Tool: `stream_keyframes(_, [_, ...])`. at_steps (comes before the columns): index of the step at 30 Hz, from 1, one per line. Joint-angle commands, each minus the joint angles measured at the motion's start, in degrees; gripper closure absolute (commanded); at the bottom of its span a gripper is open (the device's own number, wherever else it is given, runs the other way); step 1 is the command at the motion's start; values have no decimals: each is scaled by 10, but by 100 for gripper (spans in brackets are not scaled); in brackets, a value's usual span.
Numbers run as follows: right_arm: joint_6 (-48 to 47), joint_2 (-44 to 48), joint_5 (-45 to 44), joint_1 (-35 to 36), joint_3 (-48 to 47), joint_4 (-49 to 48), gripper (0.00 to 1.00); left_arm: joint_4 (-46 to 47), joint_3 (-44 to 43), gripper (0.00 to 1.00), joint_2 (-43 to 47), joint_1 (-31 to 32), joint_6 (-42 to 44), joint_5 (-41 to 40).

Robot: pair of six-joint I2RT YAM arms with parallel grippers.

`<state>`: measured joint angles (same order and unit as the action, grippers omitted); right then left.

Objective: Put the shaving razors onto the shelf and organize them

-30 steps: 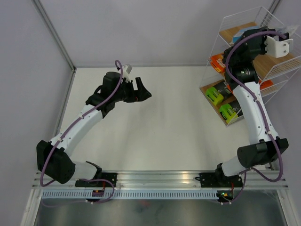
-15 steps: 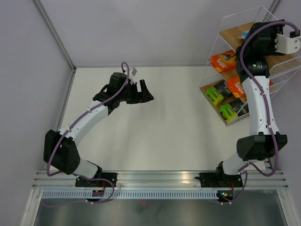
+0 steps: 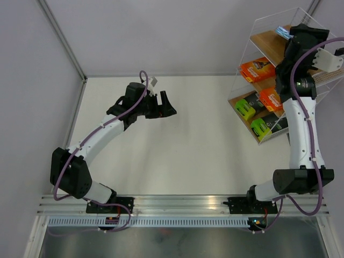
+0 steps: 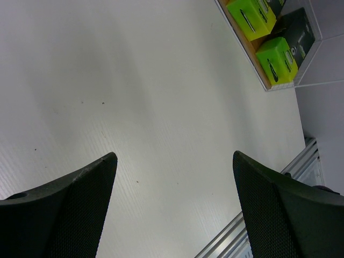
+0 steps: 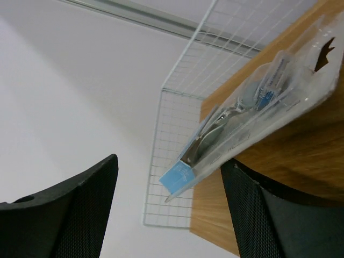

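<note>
**Top external.**
- Shelf (image 3: 264,38): three stepped tiers, white wire frame and sides, light brown wooden boards. At far right of tabletop (image 3: 204,145).
- Blister pack (image 3: 281,30): on top tier, mostly hidden under right arm (image 3: 301,123).
- Orange pack (image 3: 255,69): flat, glossy, rectangular, below the top tier.
- Second orange pack (image 3: 271,98): nearer the arms, exact board unclear.
- Lime pack (image 3: 245,108) and second lime pack (image 3: 262,129): black bodies, bright green ends, side by side on lowest board.
- Left claw (image 3: 167,105): over bare tabletop, well apart from shelf.

**Left wrist.**
- Left claw spread wide, nothing between the black, finely dimpled fingers (image 4: 70,204).
- Matte white tabletop below, faintly ribbed, a few dark specks.
- Both lime packs at upper right, at the board's edge.

**Right wrist.**
- Right claw (image 5: 167,161) spread, pinching nothing.
- Blister pack resting on the top board: clear moulded plastic over white-and-blue card. One blue corner apparently jutting past the board's edge toward the wire side.
- Board smooth-grained; wire a fine white grid.

**Step, as judged.** Release of the fifth pack, all five now on the shelf.

**Next move, as judged.** Draw the right claw back, spread, clear of pack and wire. Possibly nudge the jutting corner inward.
</note>
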<state>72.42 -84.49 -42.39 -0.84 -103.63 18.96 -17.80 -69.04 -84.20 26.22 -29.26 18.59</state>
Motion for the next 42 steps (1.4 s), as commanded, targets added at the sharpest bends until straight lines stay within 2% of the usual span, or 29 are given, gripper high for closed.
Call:
stream_keyframes(1, [51,-6,68,-15,-72,1,17,17,-19,8,3,1,8,14])
stream_keyframes(7, [65,-29,85,-34,-92,50,15,17,-17,8,4,1,1,10])
stream_keyframes(8, [80,-28,115,-41,-89,56,15,17,-17,8,4,0,0,10])
stream_keyframes(14, [71,-14,194,-61,-47,17,15,18,-13,8,11,1,-1,9])
stream_keyframes(17, [15,-21,253,-61,-58,-31,16,18,-8,8,17,0,-5,10])
stream_keyframes(18, [-12,-28,313,-61,-70,-40,16,18,-7,8,18,0,-5,6])
stream_keyframes(22, [-123,-72,426,-59,-170,-23,15,18,-7,7,31,-12,-3,2])
stream_keyframes(29, [-256,-36,545,-58,-178,-26,11,-15,-45,6,69,-79,20,11])
stream_keyframes(31, [-287,-10,591,-58,-156,-23,7,-25,-44,5,81,-101,13,8])
stream_keyframes(32, [-333,4,612,-56,-136,-33,6,-29,-41,5,89,-124,6,4])
stream_keyframes(35, [-371,86,646,-49,22,-95,2,-48,-22,5,123,-166,-18,0])
stream_keyframes(42, [-394,270,659,-25,255,-126,2,-84,58,3,270,-175,1,-74])
